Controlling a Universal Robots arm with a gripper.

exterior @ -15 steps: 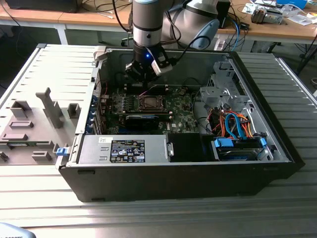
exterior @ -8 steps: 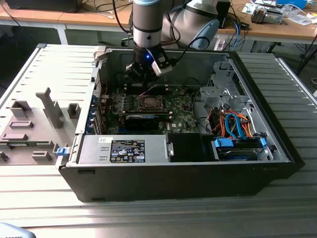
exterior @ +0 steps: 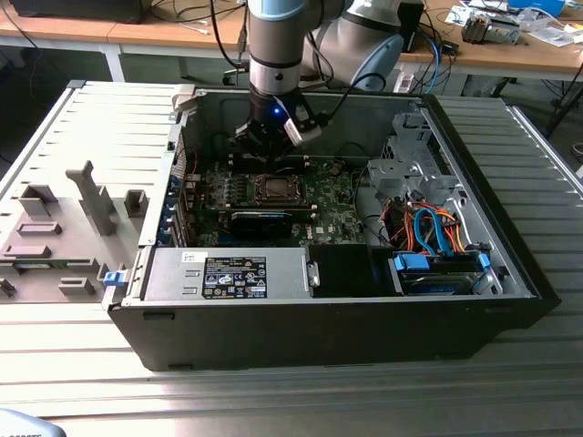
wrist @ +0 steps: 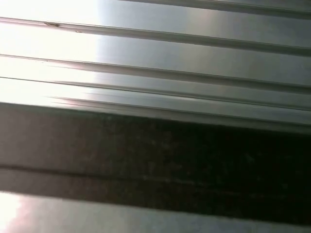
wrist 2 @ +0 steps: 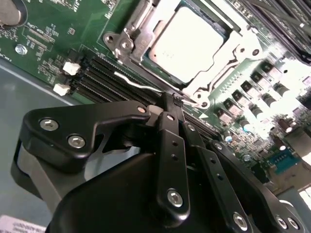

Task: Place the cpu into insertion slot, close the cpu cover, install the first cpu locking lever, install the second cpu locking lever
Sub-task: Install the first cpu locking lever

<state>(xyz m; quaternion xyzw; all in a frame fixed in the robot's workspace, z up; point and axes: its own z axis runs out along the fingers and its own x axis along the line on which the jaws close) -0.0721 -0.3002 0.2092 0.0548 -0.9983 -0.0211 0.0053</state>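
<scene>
CPU (wrist 2: 187,46) sits in the slot (wrist 2: 127,30), cover (wrist 2: 216,73) down over it. Gripper (wrist 2: 174,104) fingers pressed together on a wire lever (wrist 2: 133,83) beside the socket. Best pushed steadily down and sideways under its hook; slipping off is the risk.

A small square cpu (wrist 2: 190,44) with a pale silvery top lies flat in the insertion slot (exterior: 276,188) on a green motherboard. The cpu cover (wrist 2: 224,68), a thin silvery metal frame, lies closed around the chip, whose top shows through its square window.
</scene>
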